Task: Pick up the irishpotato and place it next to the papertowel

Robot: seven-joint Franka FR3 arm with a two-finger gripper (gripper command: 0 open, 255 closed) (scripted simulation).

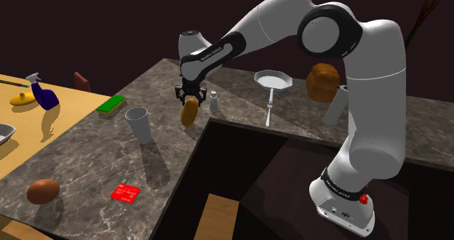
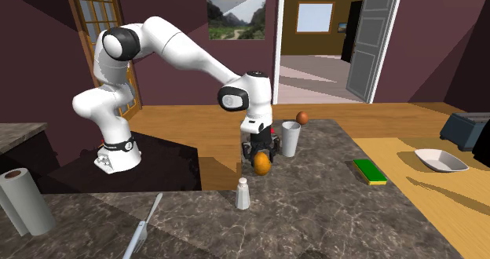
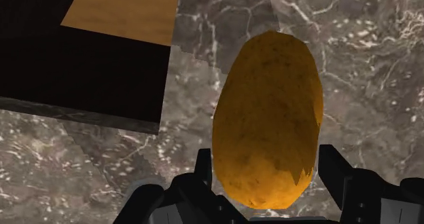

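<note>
Since the white paper-towel roll (image 2: pixel 22 201) stands far off, the black gripper (image 1: pixel 190 99) clamps the golden-brown oval potato (image 3: pixel 268 114) aloft for carrying.

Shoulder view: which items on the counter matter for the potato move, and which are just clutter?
In the job:
potato, clasped in the gripper
paper towel roll

Lying about:
cup
shaker
pan
green sponge
red card
brown oval thing
spray bottle
brown loaf
</note>
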